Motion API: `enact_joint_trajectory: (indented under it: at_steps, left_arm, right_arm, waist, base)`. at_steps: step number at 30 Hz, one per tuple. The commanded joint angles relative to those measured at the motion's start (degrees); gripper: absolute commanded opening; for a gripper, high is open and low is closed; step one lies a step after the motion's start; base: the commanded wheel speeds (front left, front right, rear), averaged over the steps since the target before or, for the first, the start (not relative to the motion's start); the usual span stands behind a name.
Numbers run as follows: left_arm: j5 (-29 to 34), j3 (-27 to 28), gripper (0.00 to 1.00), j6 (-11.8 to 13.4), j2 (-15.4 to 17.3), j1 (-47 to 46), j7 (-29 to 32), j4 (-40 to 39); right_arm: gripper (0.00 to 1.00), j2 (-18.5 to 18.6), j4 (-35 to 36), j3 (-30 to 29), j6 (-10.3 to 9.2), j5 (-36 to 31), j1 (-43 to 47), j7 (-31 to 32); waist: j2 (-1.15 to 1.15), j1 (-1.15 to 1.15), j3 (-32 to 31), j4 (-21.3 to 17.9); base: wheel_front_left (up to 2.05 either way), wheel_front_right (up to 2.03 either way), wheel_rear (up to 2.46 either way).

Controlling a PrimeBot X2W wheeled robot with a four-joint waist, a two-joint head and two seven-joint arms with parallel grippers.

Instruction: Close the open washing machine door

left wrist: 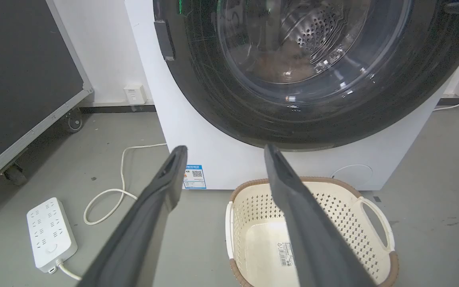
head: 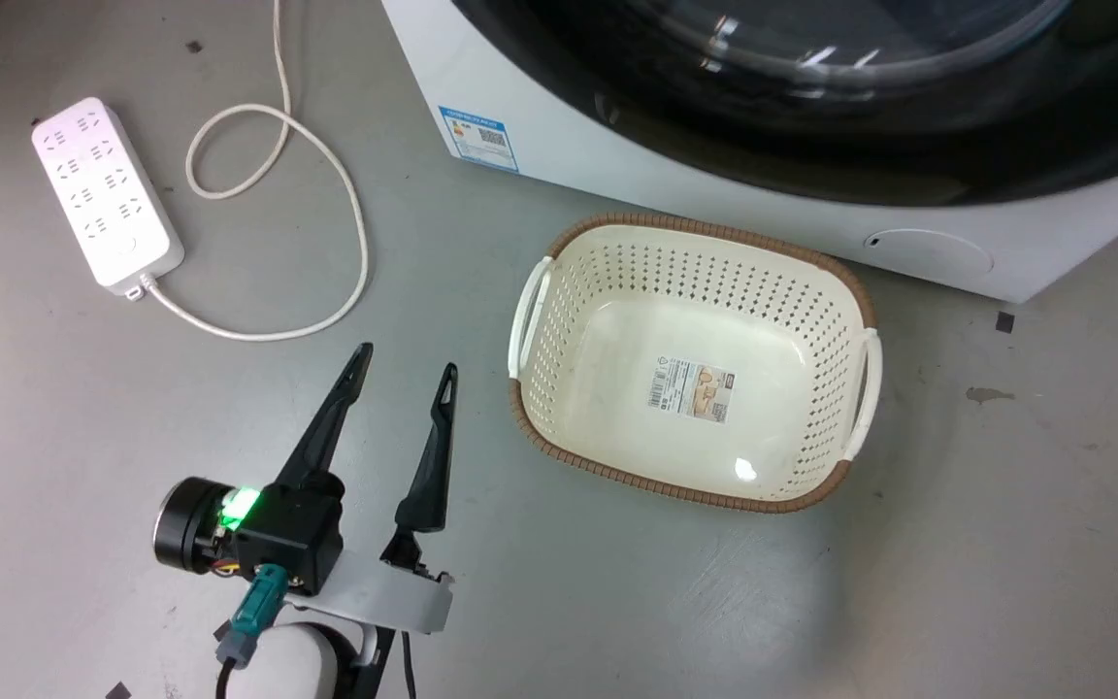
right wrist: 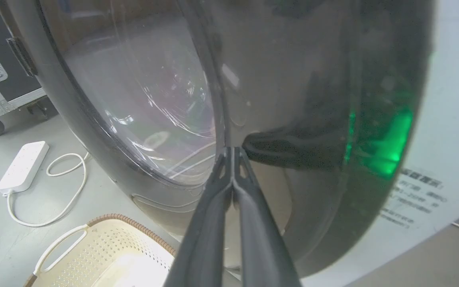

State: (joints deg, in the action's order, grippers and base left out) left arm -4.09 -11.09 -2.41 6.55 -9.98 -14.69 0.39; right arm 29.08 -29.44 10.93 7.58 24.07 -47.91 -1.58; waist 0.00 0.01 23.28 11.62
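Right gripper (right wrist: 233, 153), fingers pinched together, meets the black rim of the washing machine door (right wrist: 142, 99), which lies close against the washing machine (left wrist: 213, 159). Left gripper (head: 406, 361) hangs wide open. Tips could skid off the glossy curve, leaving the door unlatched.

A lab: bare grey floor (head: 811, 602), flight case (left wrist: 22, 79) (on castors), power strip (head: 105, 194).
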Motion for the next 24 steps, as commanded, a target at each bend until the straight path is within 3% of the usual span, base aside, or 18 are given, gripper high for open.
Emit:
enact_joint_trajectory:
  at_steps: [1, 8, 16, 17, 18, 24]
  left_arm:
    - [0.2, 0.2, 1.0, -0.2, -0.1, -0.9, -0.3, -0.2]
    - [0.7, 0.7, 1.0, -0.7, -0.9, -1.4, -0.3, 0.4]
    - [0.9, 1.8, 1.0, -1.1, -1.0, 0.3, -0.3, 1.8]
    - [0.9, 2.0, 1.0, -1.2, -1.0, 0.7, -0.3, 2.0]
    - [0.8, 2.3, 1.0, -1.3, -0.9, 1.0, -0.3, 2.1]
    - [0.1, 3.7, 1.0, -1.8, -0.5, 4.6, -0.3, 3.3]
  right_arm:
    - [0.0, 0.4, -0.7, -0.4, -0.09, 0.2, -1.1, 0.1]
    - [0.0, -1.5, -9.3, -4.2, -0.09, -0.6, -5.9, -1.0]
    - [0.0, -5.4, -14.3, -2.6, -0.09, -0.6, -3.2, -5.5]
    - [0.38, -5.9, -14.5, -2.3, -0.09, -0.2, -2.3, -6.1]
    - [1.0, -6.5, -14.8, -1.9, -0.09, 0.5, -1.3, -6.2]
    - [1.0, -9.1, -12.4, 0.1, -0.09, 3.5, 6.3, -9.9]
  waist:
    - [0.0, -0.01, 0.1, 0.1]
    - [0.0, -0.01, -0.4, 0.0]
    - [0.0, -0.01, -5.6, -1.7]
    - [0.0, -0.01, -6.6, -2.0]
    - [0.0, -0.01, -7.6, -2.4]
    - [0.0, -0.01, -14.5, -5.6]
  base:
    - [0.0, 0.0, 0.0]
    - [0.0, 0.0, 0.0]
    - [0.0, 0.0, 0.0]
    - [0.0, 0.0, 0.0]
    - [0.0, 0.0, 0.0]
    - [0.0, 0.0, 0.0]
